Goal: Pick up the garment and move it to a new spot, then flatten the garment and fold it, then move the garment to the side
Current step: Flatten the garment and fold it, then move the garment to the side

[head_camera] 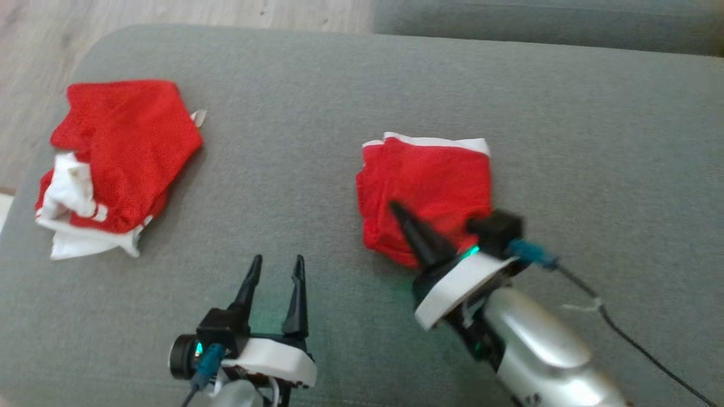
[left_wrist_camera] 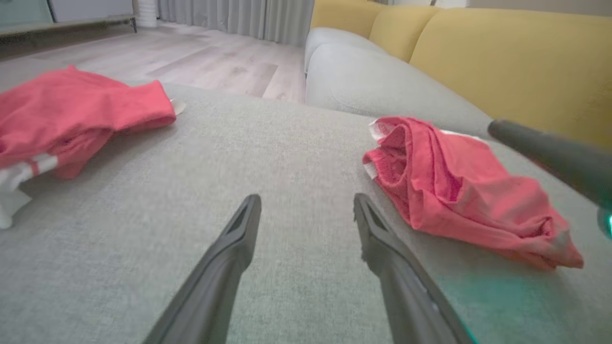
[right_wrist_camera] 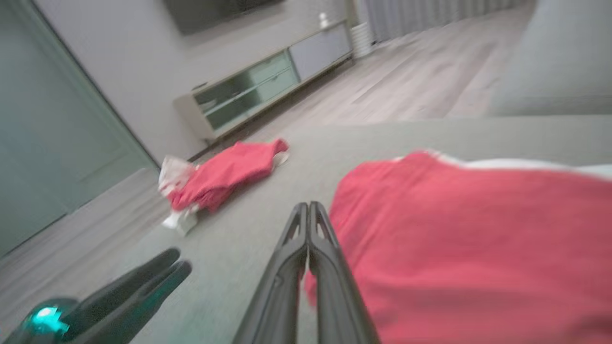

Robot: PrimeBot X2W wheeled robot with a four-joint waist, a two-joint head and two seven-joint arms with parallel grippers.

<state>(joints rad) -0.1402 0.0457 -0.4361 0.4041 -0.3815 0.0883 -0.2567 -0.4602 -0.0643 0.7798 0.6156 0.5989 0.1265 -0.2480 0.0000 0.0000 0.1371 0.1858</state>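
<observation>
A folded red garment [head_camera: 430,175] with a white band along its far edge lies near the middle of the grey cushion [head_camera: 317,85]. My right gripper [head_camera: 397,208] is shut, its tips over the garment's near left part, and nothing shows between its fingers. In the right wrist view the shut gripper [right_wrist_camera: 309,206] points past the left edge of the garment [right_wrist_camera: 478,239]. My left gripper [head_camera: 278,261] stands open and empty on the near side, to the left of the garment [left_wrist_camera: 459,191]. Bare cushion shows between its fingers [left_wrist_camera: 239,239] in the left wrist view.
A second red and white garment [head_camera: 119,152] lies crumpled by the cushion's left edge, with wooden floor [head_camera: 34,51] beyond it. Another grey cushion [left_wrist_camera: 363,71] and a yellow backrest [left_wrist_camera: 502,57] rise behind. A low cabinet [right_wrist_camera: 267,81] stands by the far wall.
</observation>
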